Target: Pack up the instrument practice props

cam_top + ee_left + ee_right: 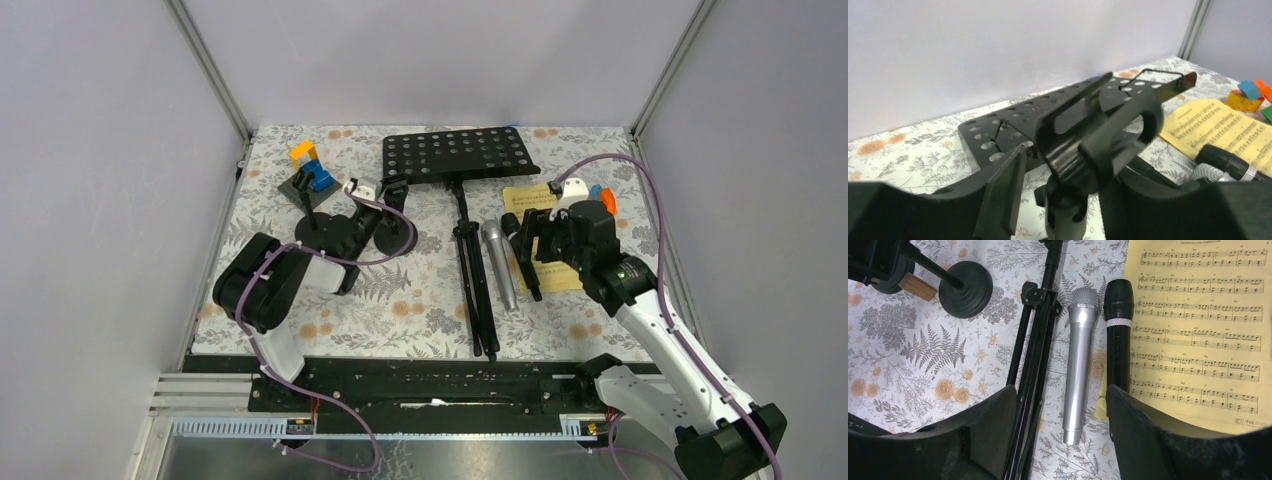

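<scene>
- Black perforated metal music rack (pixel 458 155) lies flat at the far middle of the floral tablecloth (pixel 420 300). Its folded tripod legs (pixel 478 290) stretch toward the near edge.
- Just right of the legs lies the silver microphone (pixel 1080 365), head pointing far.
- The black microphone (pixel 1118 335), with a pale band below its head, lies just beside the silver one on the right. It rests over the left edge of the yellow sheet-music pages (pixel 1198 330).
- The right gripper (pixel 1060 390) hovers above both microphones, jaws spread wide and grasping nothing.
- The silver microphone's tail lies between the fingers, closer to the right one. The black microphone's tail passes under the right finger (pixel 1158 440) in the wrist view.
- Two short black disc-based posts (pixel 335 232) stand side by side left of the tripod legs.
- The left gripper (pixel 1068 167) straddles the black C-shaped clip (pixel 1108 135) on top of one post.
- Its left finger (pixel 1003 185) stands clear of the clip, with tablecloth showing in the gap. Whether the other finger touches, I cannot tell. The jaws are released, not clenched.
- A yellow-and-blue toy block build (pixel 310 165) sits at the far left.
- A small orange-and-blue plastic toy (pixel 602 197) sits at the far right, beside the pages.
</scene>
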